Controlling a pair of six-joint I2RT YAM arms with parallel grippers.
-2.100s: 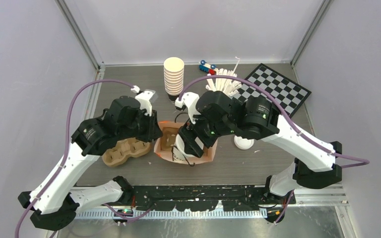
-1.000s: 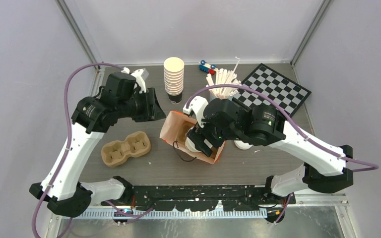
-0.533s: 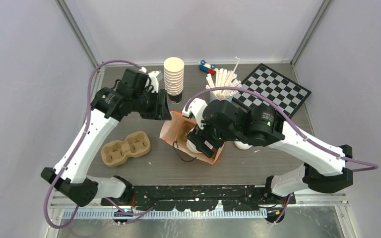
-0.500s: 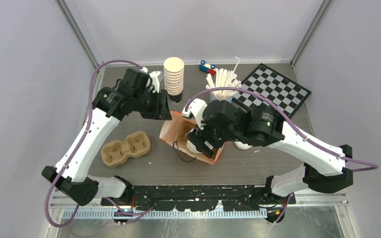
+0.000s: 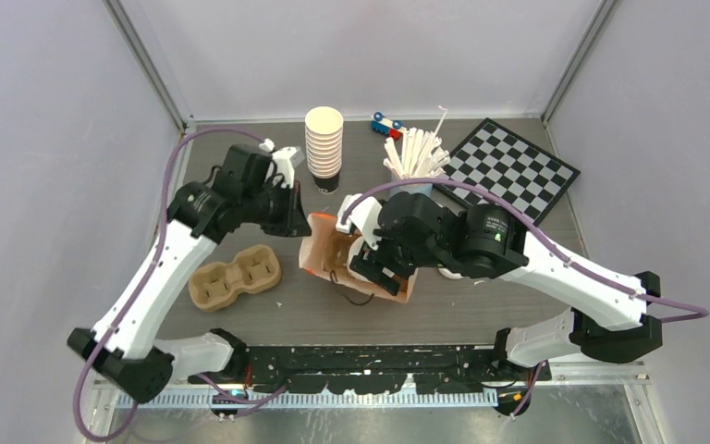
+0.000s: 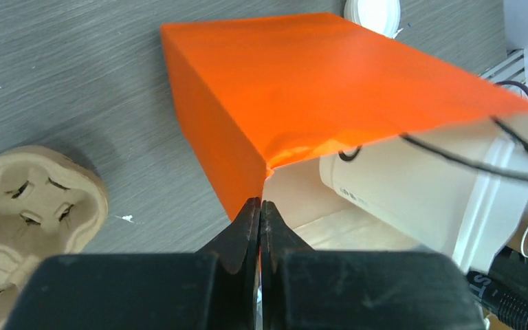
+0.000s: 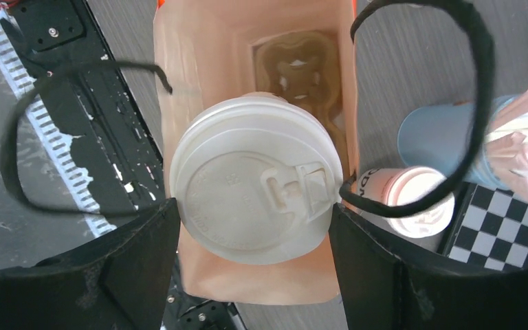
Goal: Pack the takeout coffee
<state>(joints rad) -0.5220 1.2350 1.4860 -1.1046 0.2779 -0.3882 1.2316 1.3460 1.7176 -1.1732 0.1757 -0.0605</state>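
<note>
Takeout coffee, a small white paper cup with round white plastic lid [image 7: 254, 199], sits in the orange paper bag's [image 6: 302, 75] mouth. The left gripper [image 6: 260, 206] pinches the bag's rim, the right gripper [image 7: 254, 265] clasps the cup between spread fingers, and a twin cup [image 7: 419, 199] stands just right.

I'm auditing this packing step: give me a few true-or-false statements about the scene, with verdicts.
1. The left gripper is shut on an edge of the orange bag. True.
2. The cardboard tray on the table carries two cups. False: both its wells are empty.
3. The right gripper holds a lidded cup at the bag's mouth. True.
4. The checkerboard lies on the left arm's side. False: it lies on the right arm's side.
</note>
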